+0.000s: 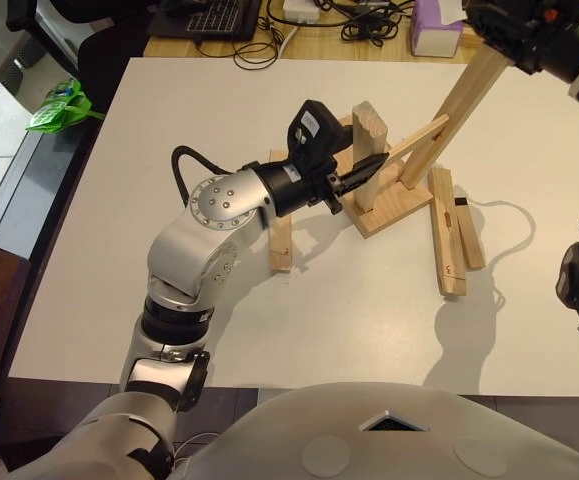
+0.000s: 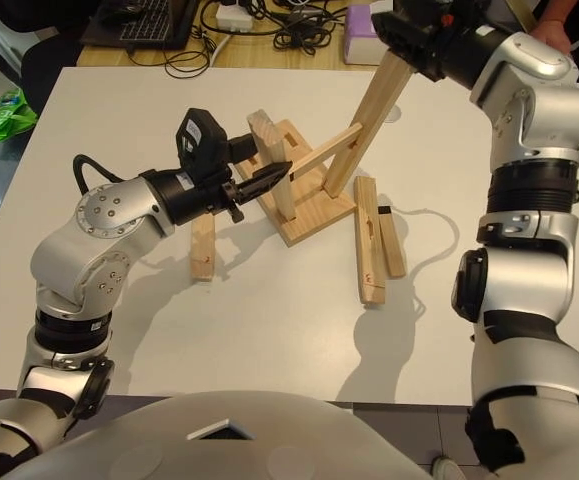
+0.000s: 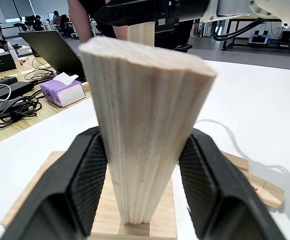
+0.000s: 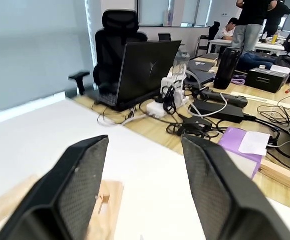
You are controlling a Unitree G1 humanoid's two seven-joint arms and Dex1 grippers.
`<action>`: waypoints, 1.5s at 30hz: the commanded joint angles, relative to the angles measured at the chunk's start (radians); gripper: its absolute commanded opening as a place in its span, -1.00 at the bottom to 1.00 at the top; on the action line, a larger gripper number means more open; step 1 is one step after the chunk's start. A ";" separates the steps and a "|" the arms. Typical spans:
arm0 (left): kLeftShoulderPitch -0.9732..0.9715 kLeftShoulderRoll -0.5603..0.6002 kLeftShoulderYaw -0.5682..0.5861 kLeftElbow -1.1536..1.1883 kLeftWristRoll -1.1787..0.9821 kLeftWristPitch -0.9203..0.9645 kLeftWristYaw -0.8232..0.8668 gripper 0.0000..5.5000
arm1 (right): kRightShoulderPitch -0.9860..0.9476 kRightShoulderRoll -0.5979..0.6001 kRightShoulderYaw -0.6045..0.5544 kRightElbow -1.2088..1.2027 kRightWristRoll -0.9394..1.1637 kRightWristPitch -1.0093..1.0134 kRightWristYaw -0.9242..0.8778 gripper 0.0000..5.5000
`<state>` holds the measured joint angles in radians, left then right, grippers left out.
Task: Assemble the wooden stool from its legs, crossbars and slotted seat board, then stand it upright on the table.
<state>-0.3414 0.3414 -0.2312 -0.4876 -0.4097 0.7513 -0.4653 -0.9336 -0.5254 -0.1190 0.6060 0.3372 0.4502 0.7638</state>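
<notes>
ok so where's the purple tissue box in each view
Left eye view: tissue box at top edge, right of centre.
Right eye view: box at top edge, just right of centre.
Left wrist view: box on the wooden desk.
Right wrist view: box on that desk.
Landmark: black cables beside it.

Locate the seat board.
Left eye view: the seat board lies flat mid-table, under the upright leg in the left claw, loose pieces to its right.
</notes>
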 commanded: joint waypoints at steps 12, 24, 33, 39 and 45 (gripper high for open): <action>0.009 -0.017 -0.011 0.011 0.008 0.024 0.010 -0.24 | 0.019 0.112 -0.089 -0.033 0.147 0.149 0.001 -0.02; 0.008 -0.021 -0.006 0.015 0.009 0.028 0.014 -0.24 | 0.018 0.139 -0.096 -0.222 0.174 0.154 -0.075 -0.02; 0.002 -0.015 -0.005 0.015 0.006 0.033 0.003 -0.24 | 0.161 0.234 -0.033 -0.509 0.214 0.273 -0.248 -0.02; -0.005 -0.021 -0.008 0.017 0.008 0.034 0.005 -0.24 | 0.401 0.242 0.114 -0.441 0.099 0.265 -0.249 -0.02; -0.003 -0.028 -0.006 0.018 0.012 0.030 0.013 -0.24 | 0.385 0.269 0.100 -0.386 0.071 0.216 -0.292 -0.02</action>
<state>-0.3445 0.3143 -0.2348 -0.4781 -0.4000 0.7648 -0.4522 -0.5681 -0.2647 -0.0192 0.1786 0.4403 0.6498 0.4989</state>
